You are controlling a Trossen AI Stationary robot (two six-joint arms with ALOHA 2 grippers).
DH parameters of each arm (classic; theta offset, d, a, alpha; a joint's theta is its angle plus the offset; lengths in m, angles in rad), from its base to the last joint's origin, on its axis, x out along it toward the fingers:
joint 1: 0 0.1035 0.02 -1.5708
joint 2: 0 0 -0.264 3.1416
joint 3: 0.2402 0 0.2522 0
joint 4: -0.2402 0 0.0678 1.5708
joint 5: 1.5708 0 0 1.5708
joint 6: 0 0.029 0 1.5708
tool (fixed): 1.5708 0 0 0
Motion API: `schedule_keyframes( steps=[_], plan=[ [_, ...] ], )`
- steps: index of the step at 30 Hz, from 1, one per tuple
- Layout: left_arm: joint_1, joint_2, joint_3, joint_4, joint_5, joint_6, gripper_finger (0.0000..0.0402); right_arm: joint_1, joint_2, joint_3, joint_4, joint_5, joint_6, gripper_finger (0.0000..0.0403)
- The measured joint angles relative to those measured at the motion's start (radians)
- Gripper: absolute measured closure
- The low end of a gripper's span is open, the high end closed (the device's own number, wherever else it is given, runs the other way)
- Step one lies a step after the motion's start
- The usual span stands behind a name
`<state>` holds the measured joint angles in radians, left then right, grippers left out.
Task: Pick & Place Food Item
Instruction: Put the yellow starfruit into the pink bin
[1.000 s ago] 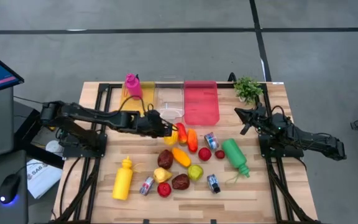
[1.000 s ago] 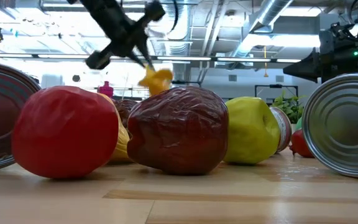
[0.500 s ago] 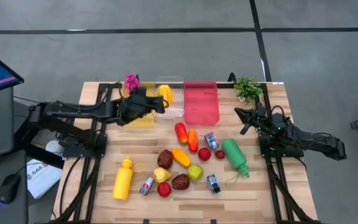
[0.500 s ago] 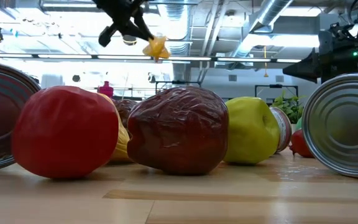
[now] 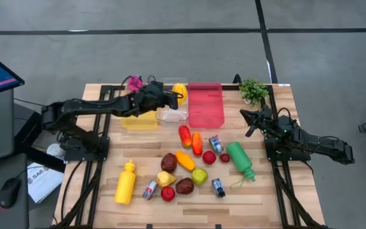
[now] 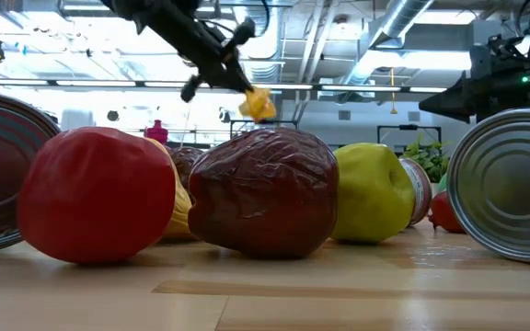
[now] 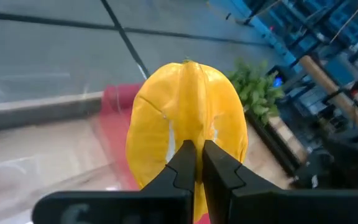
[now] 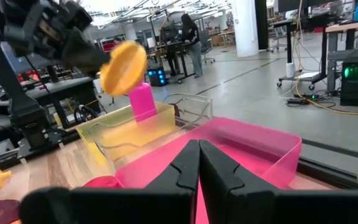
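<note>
A yellow, ribbed food item (image 5: 180, 92) hangs in the air over the far right corner of the clear bin (image 5: 172, 114), held by my left gripper (image 5: 170, 97). It also shows in the low view as the yellow item (image 6: 259, 104) and in the right wrist view as the yellow item (image 8: 124, 67). The clear bin stands between a yellow bin (image 5: 142, 119) and a pink bin (image 5: 206, 108) at the table's far edge. My right gripper (image 5: 248, 118) waits shut at the right, near the plant, holding nothing. My left gripper pinches the yellow item between its two fingers at the item's near lower edge (image 7: 194, 138). The fingers come from the table's left, slanting a little downward. The item stands out beyond the fingertips (image 7: 182, 158), lifted clear of the table and bins.
Loose foods, small cans (image 5: 216, 144), a green bottle (image 5: 240, 159) and a yellow bottle (image 5: 125, 182) lie across the table's middle and near part. A pink bottle (image 5: 135, 83) stands in the yellow bin. A green plant (image 5: 254, 90) sits at the far right corner.
My left gripper has carried the yellow item up from the table's middle toward the far edge, then toward the right, over the clear bin. The wrist has rolled and tipped up on the way. The item stays pinched and clear of the table.
</note>
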<state>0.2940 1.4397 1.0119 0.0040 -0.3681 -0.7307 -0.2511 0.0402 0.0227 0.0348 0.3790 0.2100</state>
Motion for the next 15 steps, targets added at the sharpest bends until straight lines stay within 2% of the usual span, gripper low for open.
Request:
schedule_keyframes(
  steps=[8,15],
  plan=[
    [-0.001,0.170,0.000,0.265,0.151,-0.006,0.0400,-0.008,0.000,0.001,0.002,0.015,0.000,0.0397],
    [-0.006,0.274,0.000,0.396,0.194,-0.006,0.0400,-0.007,0.000,0.002,0.002,0.015,0.000,0.0397]
  ],
)
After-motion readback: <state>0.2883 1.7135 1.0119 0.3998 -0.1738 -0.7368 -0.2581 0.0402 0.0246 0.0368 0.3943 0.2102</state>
